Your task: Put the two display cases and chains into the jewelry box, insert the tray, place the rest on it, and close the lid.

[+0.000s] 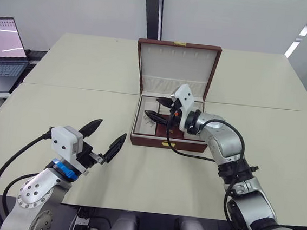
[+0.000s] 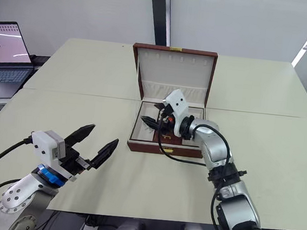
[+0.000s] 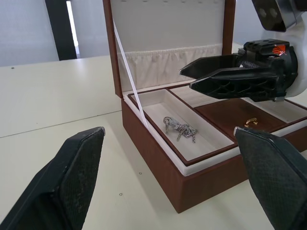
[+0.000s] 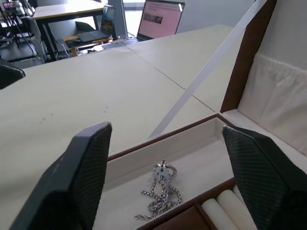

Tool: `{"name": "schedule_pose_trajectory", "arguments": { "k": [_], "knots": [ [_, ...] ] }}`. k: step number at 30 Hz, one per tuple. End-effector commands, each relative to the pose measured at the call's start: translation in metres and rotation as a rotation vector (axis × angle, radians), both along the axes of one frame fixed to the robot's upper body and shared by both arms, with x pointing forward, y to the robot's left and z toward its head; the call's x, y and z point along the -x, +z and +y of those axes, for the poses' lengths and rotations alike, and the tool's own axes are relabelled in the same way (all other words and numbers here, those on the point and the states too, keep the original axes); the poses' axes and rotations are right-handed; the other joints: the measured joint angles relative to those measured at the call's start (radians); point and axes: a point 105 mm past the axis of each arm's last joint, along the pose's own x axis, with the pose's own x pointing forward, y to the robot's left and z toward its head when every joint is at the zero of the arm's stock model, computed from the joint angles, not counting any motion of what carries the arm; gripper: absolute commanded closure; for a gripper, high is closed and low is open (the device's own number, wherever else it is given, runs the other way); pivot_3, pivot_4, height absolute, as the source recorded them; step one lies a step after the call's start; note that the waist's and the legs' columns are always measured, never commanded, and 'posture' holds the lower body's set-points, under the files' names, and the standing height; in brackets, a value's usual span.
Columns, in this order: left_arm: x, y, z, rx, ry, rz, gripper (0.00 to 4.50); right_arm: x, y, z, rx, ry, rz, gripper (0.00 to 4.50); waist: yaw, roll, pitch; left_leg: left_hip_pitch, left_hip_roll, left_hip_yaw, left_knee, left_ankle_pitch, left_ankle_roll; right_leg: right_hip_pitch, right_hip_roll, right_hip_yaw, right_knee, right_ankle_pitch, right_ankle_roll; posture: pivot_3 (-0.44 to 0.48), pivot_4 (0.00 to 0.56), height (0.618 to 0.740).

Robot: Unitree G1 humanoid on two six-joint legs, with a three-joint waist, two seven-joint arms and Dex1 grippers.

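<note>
The brown jewelry box (image 1: 167,142) stands open at the table's middle, its lid (image 1: 178,63) upright. A cream, brown-rimmed tray (image 3: 162,135) sits inside. In the tray's left compartment lies a silver chain (image 3: 181,129), seen up close as the chain (image 4: 161,192) in the right wrist view. My right gripper (image 1: 158,108) hovers open just above that compartment, nothing between its fingers. My left gripper (image 1: 108,132) is open and empty over the table, front left of the box. The display cases are out of view.
A brown centre panel with a gold handle (image 3: 250,121) and ring rolls (image 4: 224,207) fill other parts of the tray. A white ribbon (image 3: 127,67) holds the lid. A laptop (image 1: 2,51) sits on a side table at far left.
</note>
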Motion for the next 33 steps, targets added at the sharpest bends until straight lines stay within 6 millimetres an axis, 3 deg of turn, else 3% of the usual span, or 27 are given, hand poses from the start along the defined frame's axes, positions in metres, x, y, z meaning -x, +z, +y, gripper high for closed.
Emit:
{"name": "schedule_pose_trajectory", "arguments": {
  "k": [1, 7, 15, 19, 22, 24, 30, 33],
  "knots": [
    [0.001, 0.002, 0.000, -0.009, -0.027, -0.021, 0.00, 0.006, 0.021, -0.027, -0.075, -0.031, -0.049, 0.04, 0.004, 0.000, 0.000, 0.000, 0.000, 0.000, 0.000, 0.000, 0.000, 0.000, 0.000, 0.000, 0.000, 0.000, 0.000, 0.000, 0.150, 0.740],
    [-0.007, -0.003, 0.006, -0.030, -0.060, -0.012, 0.00, 0.026, 0.029, -0.083, -0.099, -0.085, -0.060, 0.04, 0.001, 0.000, 0.000, 0.000, 0.000, 0.000, 0.000, 0.000, 0.000, 0.000, 0.000, 0.000, 0.000, 0.000, 0.000, 0.000, 0.150, 0.740],
    [-0.012, -0.010, 0.016, -0.088, -0.122, 0.015, 0.00, 0.051, 0.003, -0.184, 0.065, -0.301, -0.009, 0.04, 0.001, 0.000, 0.000, 0.000, 0.000, 0.001, 0.000, 0.000, 0.000, 0.001, 0.000, 0.000, -0.001, 0.000, 0.000, 0.000, 0.150, 0.740],
    [-0.013, -0.014, 0.020, -0.098, -0.139, 0.031, 0.00, 0.061, -0.007, -0.221, 0.102, -0.412, 0.015, 0.04, -0.001, -0.001, 0.000, 0.000, 0.000, 0.002, 0.000, 0.000, 0.000, 0.001, 0.000, 0.000, -0.001, 0.000, 0.000, 0.000, 0.150, 0.740],
    [-0.030, -0.016, 0.052, -0.037, 0.043, 0.029, 0.00, 0.071, -0.022, -0.260, 0.120, -0.563, 0.039, 0.04, 0.002, -0.001, 0.000, 0.001, 0.000, 0.002, 0.000, 0.000, 0.000, 0.002, 0.000, 0.000, -0.001, 0.000, 0.000, 0.000, 0.150, 0.740],
    [-0.039, -0.020, 0.077, -0.004, 0.165, 0.038, 0.00, 0.074, -0.028, -0.274, 0.111, -0.633, 0.042, 0.04, 0.002, -0.001, 0.001, 0.001, 0.000, 0.001, 0.000, 0.000, 0.000, 0.004, 0.000, 0.000, -0.001, 0.000, 0.000, 0.000, 0.150, 0.740],
    [-0.051, -0.034, 0.143, 0.015, 0.501, 0.075, 0.00, 0.081, -0.060, -0.308, 0.051, -0.844, 0.066, 0.04, -0.002, -0.001, 0.001, 0.003, 0.000, 0.001, 0.000, 0.000, 0.000, 0.004, 0.000, 0.000, 0.000, 0.000, 0.000, 0.000, 0.150, 0.740],
    [-0.051, -0.039, 0.161, -0.009, 0.633, 0.073, 0.00, 0.083, -0.070, -0.319, 0.030, -0.927, 0.056, 0.04, 0.000, -0.001, 0.001, 0.003, -0.001, 0.001, 0.000, 0.000, 0.000, 0.005, 0.000, 0.000, 0.000, 0.000, 0.000, 0.000, 0.150, 0.740]
  ]
}}
